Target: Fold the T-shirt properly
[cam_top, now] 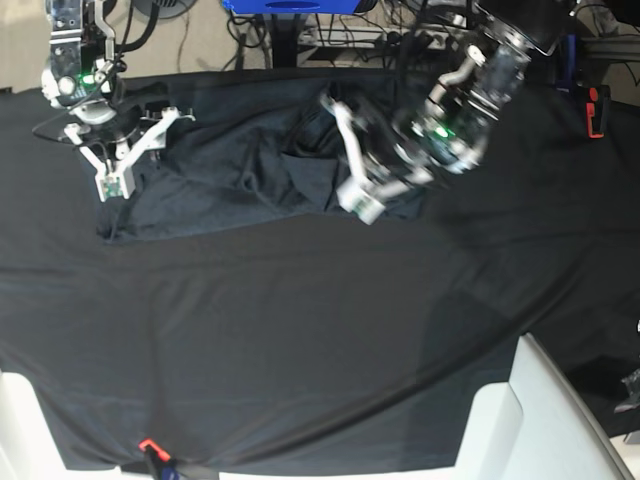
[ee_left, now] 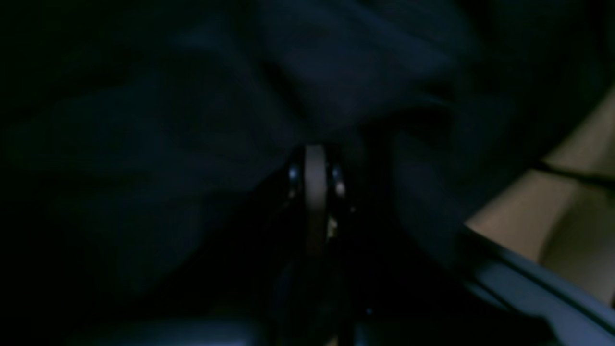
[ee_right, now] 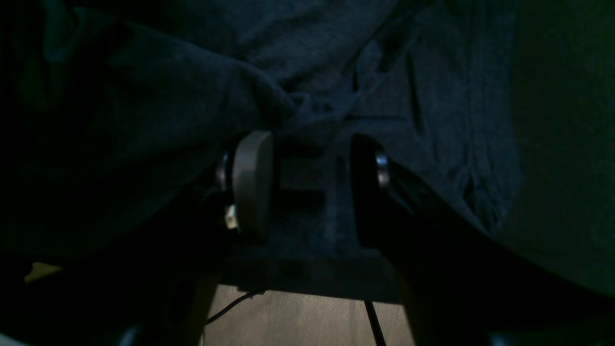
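Note:
The dark heathered T-shirt (cam_top: pixel 230 170) lies crumpled at the back of the black tablecloth (cam_top: pixel 300 330). My left gripper (cam_top: pixel 352 165) is at the shirt's right part. In the left wrist view the left gripper (ee_left: pixel 319 149) has its fingers pressed together, and the shirt cloth (ee_left: pixel 336 72) bunches at their tips. My right gripper (cam_top: pixel 135 150) is at the shirt's left end. In the right wrist view the right gripper (ee_right: pixel 312 187) is open, with the shirt's knit (ee_right: pixel 336 96) lying between and beyond its fingers (ee_right: pixel 252 182).
White furniture (cam_top: pixel 540 420) stands at the front right corner. An orange clip (cam_top: pixel 148 445) holds the tablecloth at the front edge. Cables and a blue stand (cam_top: pixel 290 5) are behind the table. A red object (cam_top: pixel 597 110) is at the far right.

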Available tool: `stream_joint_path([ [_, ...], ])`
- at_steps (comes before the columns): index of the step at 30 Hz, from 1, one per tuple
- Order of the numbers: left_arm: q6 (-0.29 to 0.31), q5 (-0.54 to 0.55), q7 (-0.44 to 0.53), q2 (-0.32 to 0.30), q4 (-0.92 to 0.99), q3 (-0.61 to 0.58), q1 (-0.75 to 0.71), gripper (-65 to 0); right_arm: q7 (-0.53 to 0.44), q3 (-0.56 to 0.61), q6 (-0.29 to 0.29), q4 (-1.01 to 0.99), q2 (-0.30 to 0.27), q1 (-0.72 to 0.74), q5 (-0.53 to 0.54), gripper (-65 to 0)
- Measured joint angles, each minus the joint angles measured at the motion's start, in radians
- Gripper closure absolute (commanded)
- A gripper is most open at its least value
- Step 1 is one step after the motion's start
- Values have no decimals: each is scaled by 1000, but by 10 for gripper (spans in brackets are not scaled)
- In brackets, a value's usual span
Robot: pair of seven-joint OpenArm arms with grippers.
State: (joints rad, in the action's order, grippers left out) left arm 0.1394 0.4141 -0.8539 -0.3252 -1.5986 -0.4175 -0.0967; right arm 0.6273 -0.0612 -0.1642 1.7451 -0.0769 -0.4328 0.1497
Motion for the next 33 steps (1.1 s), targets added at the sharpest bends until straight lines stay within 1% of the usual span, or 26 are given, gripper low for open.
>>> stream_joint_path([
  [3,-4,-3,-1,-12,0,52,2,0,0,1,0,1,0,0,0,-251],
  [6,-1,5,0,-25,-1,66,8,0,7,22,6,24,-5,0,-6,-251],
  [8,6,9,-1,-40,-10,83,3,0,7,92,8,64,-29,0,-19,-251],
  [9,8,13,-2,-47,-19,114,-6,0,2,136,3,89,-46,2,-11,-249],
  [12,14,20,9,-73,-21,289,-45,0,8,284,-1,134,-83,29,-4,-246],
  [13,15,10,10,-89,-18,362,-69,0,19,327,-2,134,-87,46,1,-227],
  [14,10,8,16,-103,-8,439,-95,0,52,367,0,134,-88,66,-8,-185],
  [15,3,3,12,-119,6,512,-124,0,89,409,0,133,-89,89,-8,-123],
  [16,15,-1,6,-132,22,582,-151,0,108,452,0,132,-90,111,-11,-54],
  [17,39,-7,3,-143,36,651,-177,0,119,495,0,132,-87,132,-8,0],
  [19,151,-2,22,-158,71,787,-222,0,137,563,8,133,-79,160,-3,-8],
  [20,208,5,47,-160,90,852,-239,0,140,591,8,133,-80,168,-4,-14],
  [21,252,4,85,-163,108,915,-255,0,158,617,8,134,-80,171,-2,-11],
  [23,325,0,134,-169,146,1018,-295,0,161,661,8,130,-79,176,-4,-8],
  [24,341,-4,140,-172,161,1047,-312,0,158,674,6,114,-69,181,2,-8],
  [26,414,-10,135,-163,193,1100,-327,0,157,679,0,42,-34,200,3,-8],
  [30,419,1,141,-154,210,1139,-322,0,155,679,4,-101,19,243,-6,-8],
  [33,419,0,146,-133,210,1145,-322,0,154,679,5,-182,53,279,-6,-8],
])
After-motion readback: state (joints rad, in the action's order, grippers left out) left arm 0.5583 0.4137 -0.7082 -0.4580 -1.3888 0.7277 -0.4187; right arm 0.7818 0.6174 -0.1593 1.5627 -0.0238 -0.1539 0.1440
